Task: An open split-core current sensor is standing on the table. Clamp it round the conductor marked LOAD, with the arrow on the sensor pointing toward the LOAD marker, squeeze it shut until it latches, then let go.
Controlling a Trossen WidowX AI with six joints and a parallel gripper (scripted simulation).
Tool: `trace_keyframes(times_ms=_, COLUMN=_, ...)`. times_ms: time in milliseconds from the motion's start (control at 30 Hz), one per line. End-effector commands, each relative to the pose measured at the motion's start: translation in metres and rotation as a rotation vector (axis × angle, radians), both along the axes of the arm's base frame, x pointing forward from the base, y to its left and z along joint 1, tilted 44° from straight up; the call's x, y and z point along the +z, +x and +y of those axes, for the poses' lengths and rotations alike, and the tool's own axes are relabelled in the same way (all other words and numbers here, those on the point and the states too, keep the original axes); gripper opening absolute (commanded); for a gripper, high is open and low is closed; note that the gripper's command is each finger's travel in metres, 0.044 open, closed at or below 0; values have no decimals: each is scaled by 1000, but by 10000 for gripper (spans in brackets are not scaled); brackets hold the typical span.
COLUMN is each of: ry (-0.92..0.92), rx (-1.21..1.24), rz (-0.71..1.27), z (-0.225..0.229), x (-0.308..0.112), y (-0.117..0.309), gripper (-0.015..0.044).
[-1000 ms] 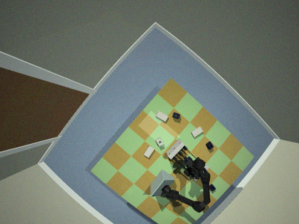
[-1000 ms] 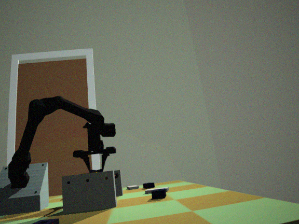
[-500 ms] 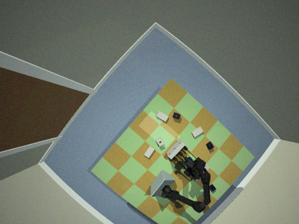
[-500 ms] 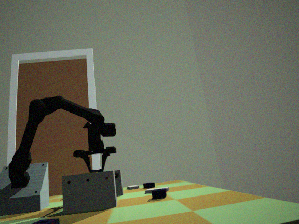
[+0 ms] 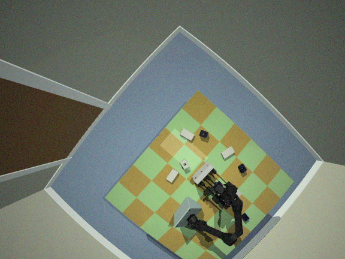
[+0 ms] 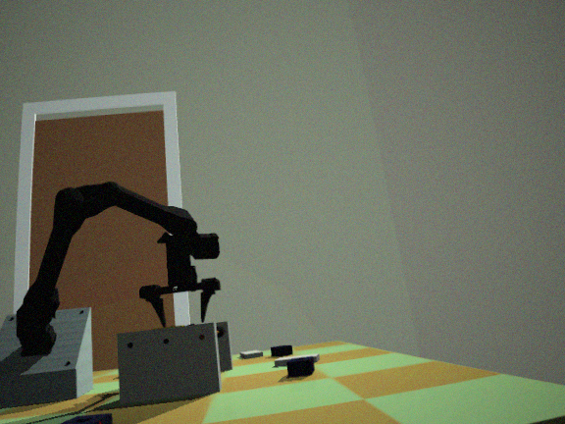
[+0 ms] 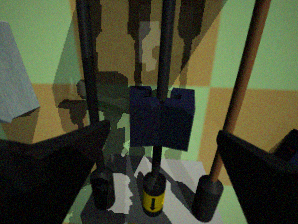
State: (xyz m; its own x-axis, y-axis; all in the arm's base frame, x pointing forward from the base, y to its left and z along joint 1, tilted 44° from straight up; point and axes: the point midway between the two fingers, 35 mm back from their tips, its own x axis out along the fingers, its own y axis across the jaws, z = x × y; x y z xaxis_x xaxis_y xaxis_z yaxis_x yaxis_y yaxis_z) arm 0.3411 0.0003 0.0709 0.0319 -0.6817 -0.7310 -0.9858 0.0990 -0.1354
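Note:
The dark blue current sensor [image 7: 162, 122] sits around the middle conductor [image 7: 164, 45] in the wrist view. Its two halves look brought together; the latch and its arrow cannot be made out. A yellow sleeve [image 7: 153, 204] with a black arrow pointing down the view marks this conductor below the sensor. A black conductor [image 7: 90, 75] runs left of it and a copper one [image 7: 245, 65] right of it. My gripper [image 7: 162, 130] [image 6: 183, 324] is wide open, its fingertips apart from the sensor on both sides. In the exterior view the grey panel hides the sensor.
A grey terminal block [image 5: 202, 172] [image 6: 169, 365] holds the conductors' ends, near my fingers. The robot's grey base [image 5: 184, 211] [image 6: 44, 380] is beside them. Several white blocks [image 5: 227, 153] and dark blue blocks [image 5: 242, 168] [image 6: 300, 366] lie around on the table.

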Motion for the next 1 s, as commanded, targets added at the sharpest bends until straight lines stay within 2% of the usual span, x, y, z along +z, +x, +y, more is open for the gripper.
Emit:
trace_keyframes(times_ms=0, ry=-6, rx=-11, rz=18, z=-23, x=-23, y=0, gripper=440)
trace_keyframes(times_ms=967, ry=-4, rx=-12, rz=14, z=-42, x=-45, y=1, gripper=433)
